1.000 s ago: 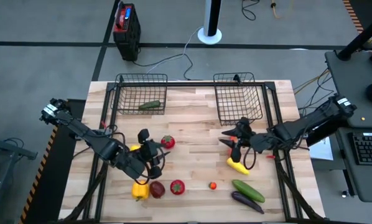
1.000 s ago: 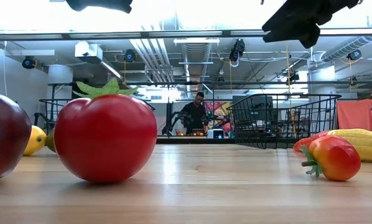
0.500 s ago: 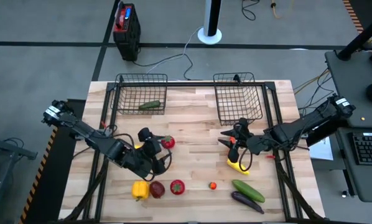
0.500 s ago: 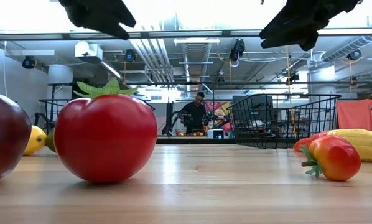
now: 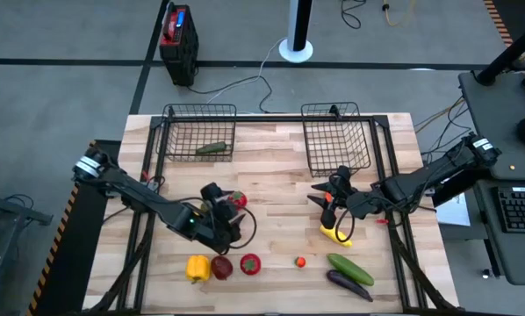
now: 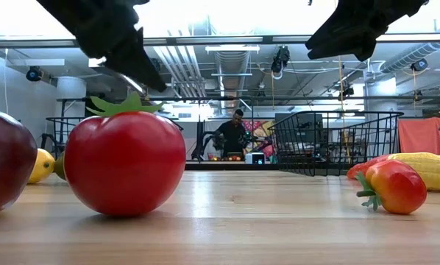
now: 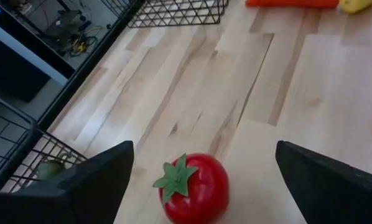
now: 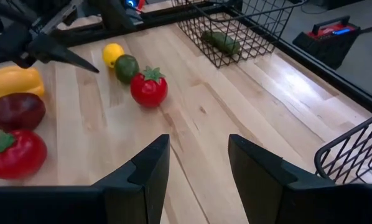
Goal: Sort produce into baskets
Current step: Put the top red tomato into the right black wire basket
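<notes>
The left gripper [image 7: 201,177] hangs over the tomato [image 7: 195,186], fingers wide apart and one to each side, so picking it up looks like the step in hand. Next it needs to drop and close. That tomato sits on the wooden table [image 5: 271,171], in front of the left basket [image 5: 199,132], which already holds a cucumber [image 5: 212,148]. The right gripper [image 5: 333,204], fingers apart and empty, waits above a banana [image 5: 334,233], well right of the tomato. Beyond the table, a person [image 6: 229,135] stands in the workshop.

bare tabletop [image 5: 276,175] between baskets | left pincer [image 5: 225,213] crowded by tomato [image 5: 237,200]
</notes>
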Controlling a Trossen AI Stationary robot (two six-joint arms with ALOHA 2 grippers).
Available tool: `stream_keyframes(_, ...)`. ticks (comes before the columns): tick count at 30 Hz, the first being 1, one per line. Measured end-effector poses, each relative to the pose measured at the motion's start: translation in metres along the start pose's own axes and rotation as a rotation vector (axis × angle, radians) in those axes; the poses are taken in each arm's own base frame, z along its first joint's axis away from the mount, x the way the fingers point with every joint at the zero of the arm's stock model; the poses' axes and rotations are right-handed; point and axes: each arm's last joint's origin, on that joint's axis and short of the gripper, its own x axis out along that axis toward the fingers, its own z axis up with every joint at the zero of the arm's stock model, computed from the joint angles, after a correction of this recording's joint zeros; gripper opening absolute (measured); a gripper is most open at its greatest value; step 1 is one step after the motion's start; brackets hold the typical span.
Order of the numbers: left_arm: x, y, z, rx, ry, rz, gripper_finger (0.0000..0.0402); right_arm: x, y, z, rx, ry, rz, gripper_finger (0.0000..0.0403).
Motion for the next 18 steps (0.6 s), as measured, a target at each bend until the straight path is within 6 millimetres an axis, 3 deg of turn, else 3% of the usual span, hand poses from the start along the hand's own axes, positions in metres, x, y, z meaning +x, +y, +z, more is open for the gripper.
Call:
stream_keyframes(4, 0.006, 0.0, -0.012, -0.031, -0.023, -0.015, 0.0364, 0.0, 0.0, -0.001, -0.003, 0.002, -0.001, 0.0157)
stream_keyframes(12, 0.007, 0.023, -0.042, -0.19, -0.106, -0.133, 0.0358, 0.0, 0.0, -0.001, -0.008, 0.0, -0.001, 0.0157)
stream_keyframes(18, 0.019, 0.031, -0.062, -0.19, -0.147, -0.179, 0.0358, 0.0, -0.001, -0.001, -0.009, -0.012, -0.028, 0.0157)
